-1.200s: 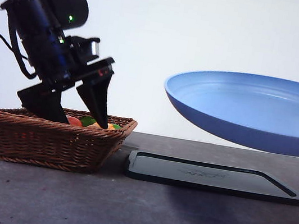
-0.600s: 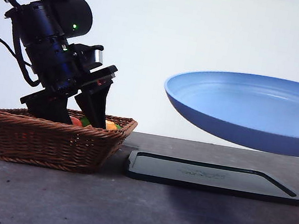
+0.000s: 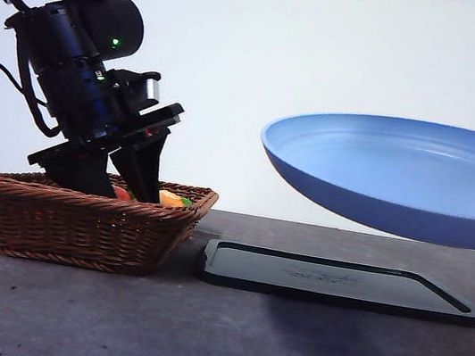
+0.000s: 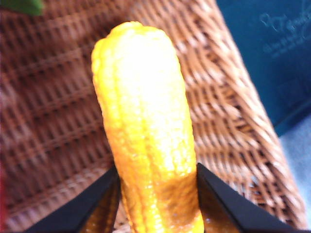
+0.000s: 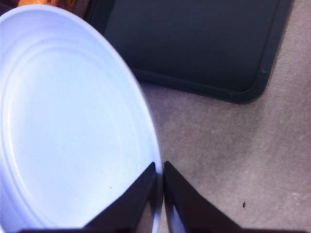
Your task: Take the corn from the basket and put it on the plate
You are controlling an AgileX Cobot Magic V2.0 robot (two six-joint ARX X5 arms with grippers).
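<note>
Two arms engaged — we judge the grasp step: left gripper (image 4: pixel 158 194) fingers clamp the corn (image 4: pixel 146 126) inside the basket (image 3: pixel 77 220); right gripper (image 5: pixel 160 179) pinches the plate (image 3: pixel 400 177) rim, aloft. Next: lift, carry across.

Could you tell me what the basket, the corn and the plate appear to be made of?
The basket looks like brown woven wicker: interlaced strands and a braided rim show. The corn, between the left gripper's jaws, has a glossy, bumpy orange-yellow surface, so probably plastic, though that is a guess. The plate, pinched at its rim by the right gripper, is smooth matte light blue, likely plastic or melamine.
</note>
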